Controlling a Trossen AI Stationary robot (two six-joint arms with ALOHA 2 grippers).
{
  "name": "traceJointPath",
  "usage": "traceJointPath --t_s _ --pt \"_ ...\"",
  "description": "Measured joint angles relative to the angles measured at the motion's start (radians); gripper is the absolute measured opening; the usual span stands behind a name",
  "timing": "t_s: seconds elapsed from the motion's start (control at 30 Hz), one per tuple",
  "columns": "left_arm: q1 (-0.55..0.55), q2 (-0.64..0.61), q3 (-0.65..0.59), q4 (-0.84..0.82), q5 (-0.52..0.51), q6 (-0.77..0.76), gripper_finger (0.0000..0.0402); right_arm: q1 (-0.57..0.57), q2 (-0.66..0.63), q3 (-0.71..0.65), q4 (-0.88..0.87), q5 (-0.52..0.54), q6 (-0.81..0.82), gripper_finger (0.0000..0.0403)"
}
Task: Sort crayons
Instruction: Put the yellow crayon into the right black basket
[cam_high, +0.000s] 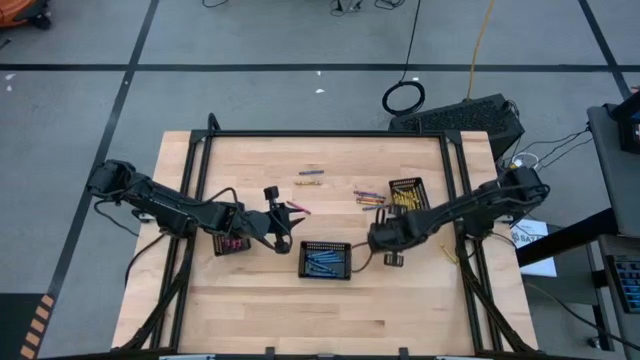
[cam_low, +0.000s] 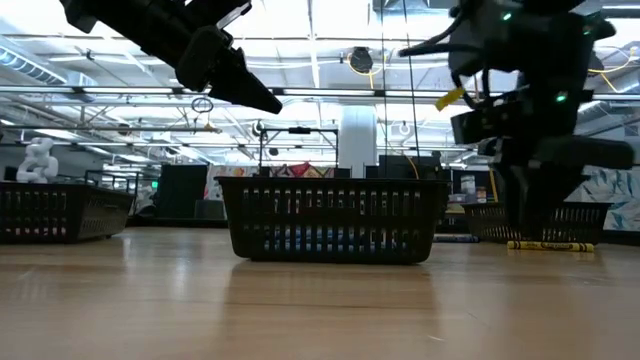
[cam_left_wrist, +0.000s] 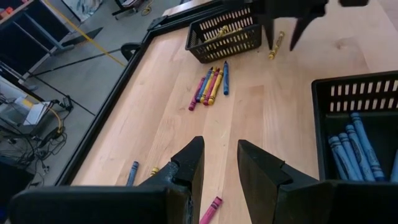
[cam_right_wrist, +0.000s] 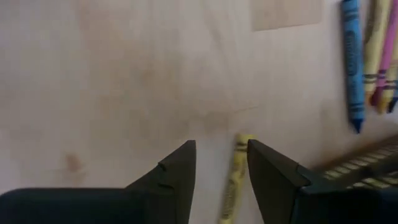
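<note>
Hovering low over the table (cam_high: 260, 310), the right gripper (cam_right_wrist: 221, 163) has its fingers parted, a yellow crayon (cam_right_wrist: 232, 180) lying between them on the wood, not grasped. More crayons (cam_left_wrist: 210, 85) lie loose beside the yellow tray (cam_left_wrist: 225, 36); blue ones fill the middle tray (cam_high: 326, 259). Left gripper (cam_left_wrist: 218, 163) hangs raised over the wood, fingers apart and empty, a pink crayon (cam_left_wrist: 210, 210) below it.
</note>
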Motion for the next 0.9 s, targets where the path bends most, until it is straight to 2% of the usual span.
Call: traceJointPath --t_s 0.2,0.53,0.7,0.9 --pt "0.0 0.0 0.0 0.0 0.0 0.0 0.0095 -0.065 0.0 0.0 -0.013 -0.009 -0.035 0.0119" --pt "0.0 0.0 0.0 -0.003 0.001 0.0 0.0095 -0.111 0.074 0.002 0.005 -0.103 -0.122 0.0093" --pt "0.0 0.0 0.0 -0.005 0.001 0.0 0.0095 -0.113 0.098 0.005 0.003 -0.114 -0.131 0.0061" --pt "0.0 0.0 0.0 -0.003 0.001 0.0 0.0095 -0.117 0.099 0.003 0.011 -0.187 -0.139 0.0007"
